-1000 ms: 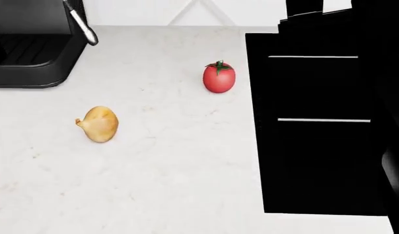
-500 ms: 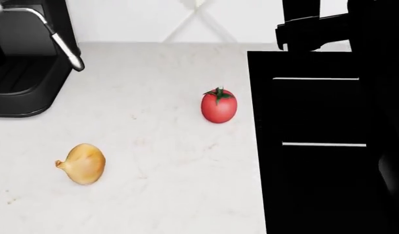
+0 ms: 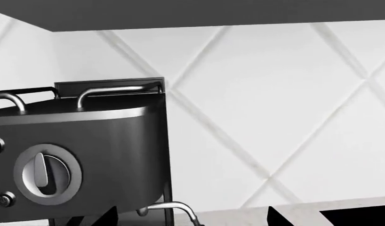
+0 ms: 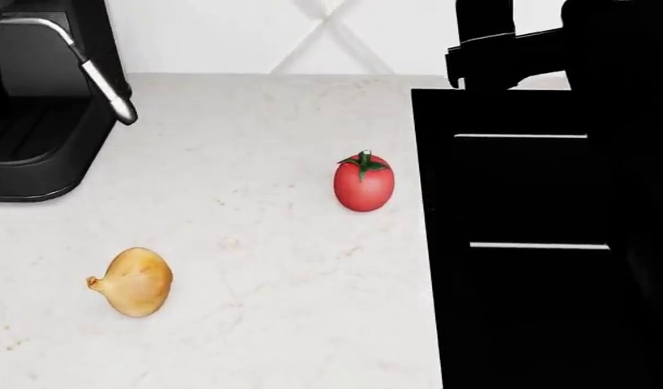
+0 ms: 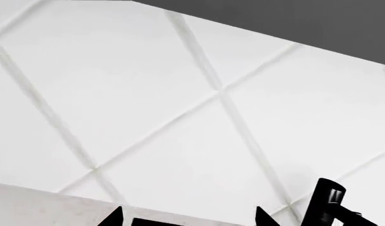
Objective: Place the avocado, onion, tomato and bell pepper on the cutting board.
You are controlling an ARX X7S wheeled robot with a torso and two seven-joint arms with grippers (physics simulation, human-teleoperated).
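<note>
In the head view, the golden onion (image 4: 131, 282) lies on the white marble counter (image 4: 267, 267) at the near left. The red tomato (image 4: 364, 182) stands upright further back, towards the middle. Neither gripper touches them. In the left wrist view, my left gripper (image 3: 189, 219) shows only two dark fingertips (image 3: 106, 219) set wide apart, open and empty, facing the coffee machine and wall. The right gripper (image 5: 189, 219) is also open and empty, its fingertips (image 5: 115, 218) facing the tiled wall. The avocado, bell pepper and cutting board are out of view.
A black coffee machine (image 4: 34, 121) with a steel steam wand (image 4: 94, 73) stands at the counter's back left; its round knob (image 3: 48, 172) shows in the left wrist view. A large black shape (image 4: 537, 243) with two silver bars covers the right side. The white diamond-tiled wall (image 5: 180, 117) lies behind.
The head view has shifted, so the onion and tomato now sit lower in the picture and more of the back wall shows. Neither vegetable has moved on the counter.
</note>
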